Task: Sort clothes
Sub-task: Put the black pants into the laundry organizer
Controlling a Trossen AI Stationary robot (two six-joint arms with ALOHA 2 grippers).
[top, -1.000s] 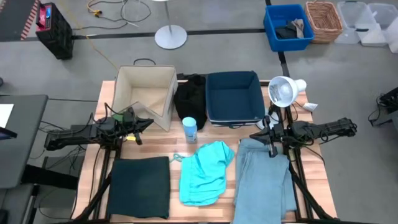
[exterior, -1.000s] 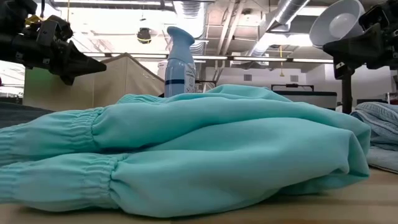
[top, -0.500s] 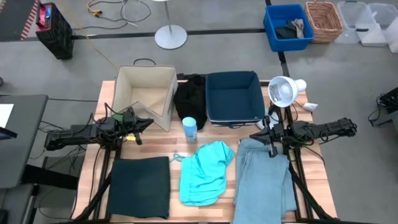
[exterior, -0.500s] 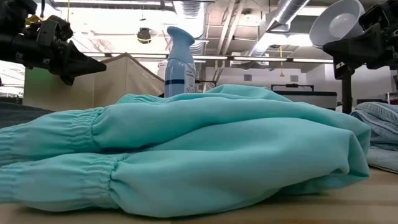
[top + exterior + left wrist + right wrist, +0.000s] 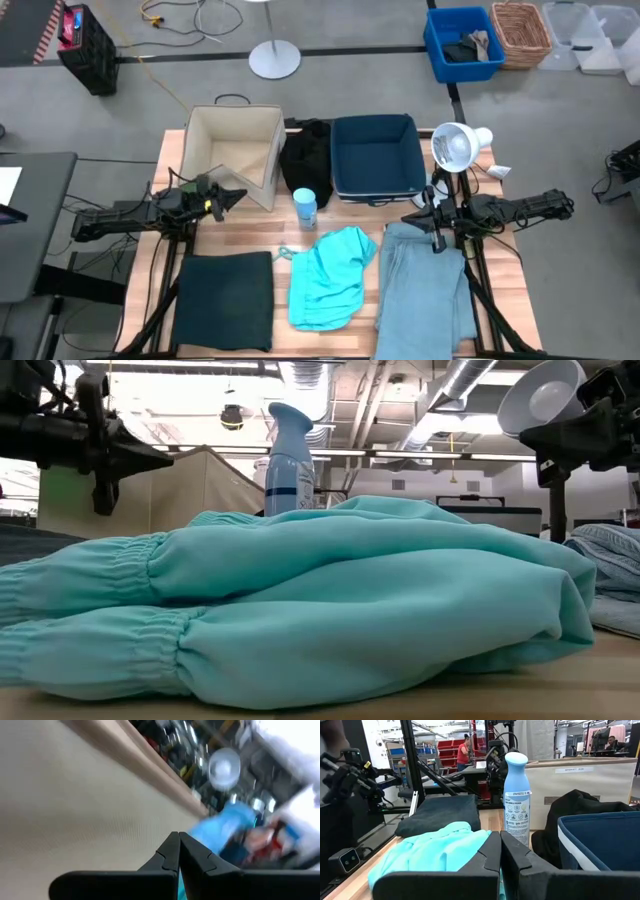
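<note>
Left gripper (image 5: 238, 193) fingers pressed together, holding nothing, hanging just beside the front wall of the beige fabric box (image 5: 235, 150), tips toward table centre. Right gripper (image 5: 421, 208) also pinched closed and empty, above the top end of the pale grey-blue trousers (image 5: 425, 290), tips pointing inward toward the spray bottle (image 5: 305, 207). Clothes: dark green garment (image 5: 224, 299) folded into a flat, neat rectangle at front left, long axis front-to-back. Turquoise garment (image 5: 330, 275) crumpled in the middle front, smooth soft fabric with gathered elastic cuffs visible in the low view (image 5: 160, 580); long axis runs diagonally, from near left to far right. Trousers at front right, folded lengthwise into a long strip with soft creases, long axis front-to-back, near end running off the table edge. Black garment (image 5: 307, 155) is a limp heap wedged between the beige box and the navy fabric bin (image 5: 377, 157), at the back. Both bins soft-sided, open-topped, roughly square. Tabletop (image 5: 255, 235) is slatted wood.
</note>
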